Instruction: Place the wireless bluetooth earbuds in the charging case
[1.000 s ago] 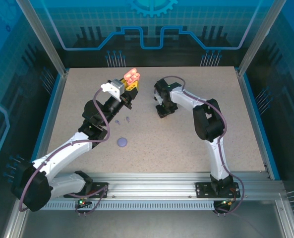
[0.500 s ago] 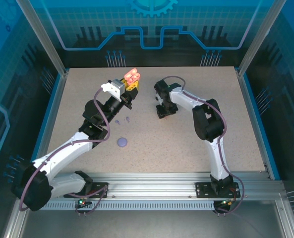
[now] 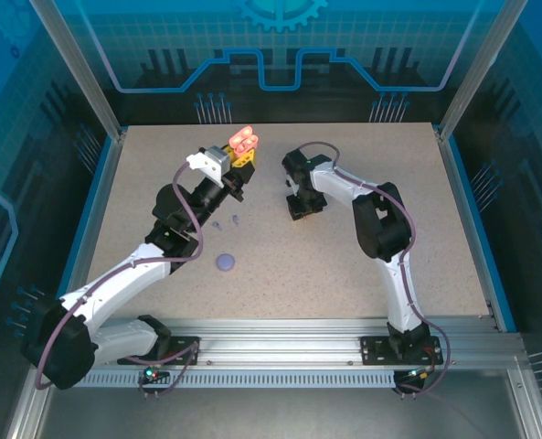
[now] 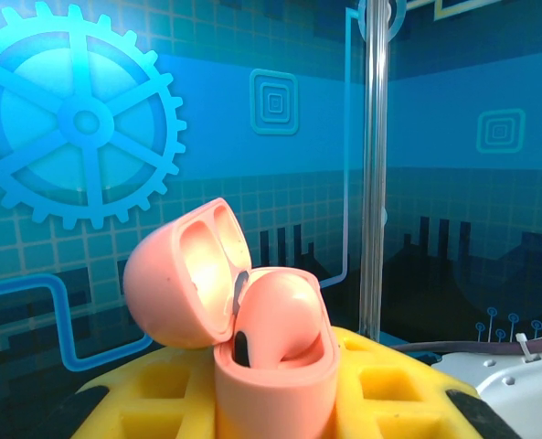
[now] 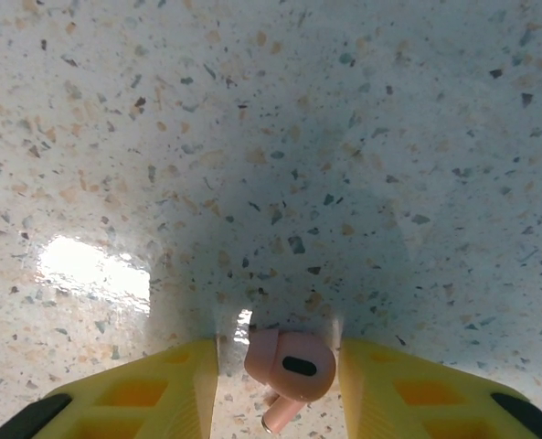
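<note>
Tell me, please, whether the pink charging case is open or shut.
Open: the pink charging case has its lid swung back, exposing its inside.

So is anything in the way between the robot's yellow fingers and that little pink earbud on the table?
Nothing visible is in the way. The pink earbud lies on the speckled table, right between the open fingers of the right gripper, with only bare table around it.

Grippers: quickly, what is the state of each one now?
Left gripper: shut on the pink charging case, lid open.
Right gripper: open around a pink earbud lying on the table.
</note>
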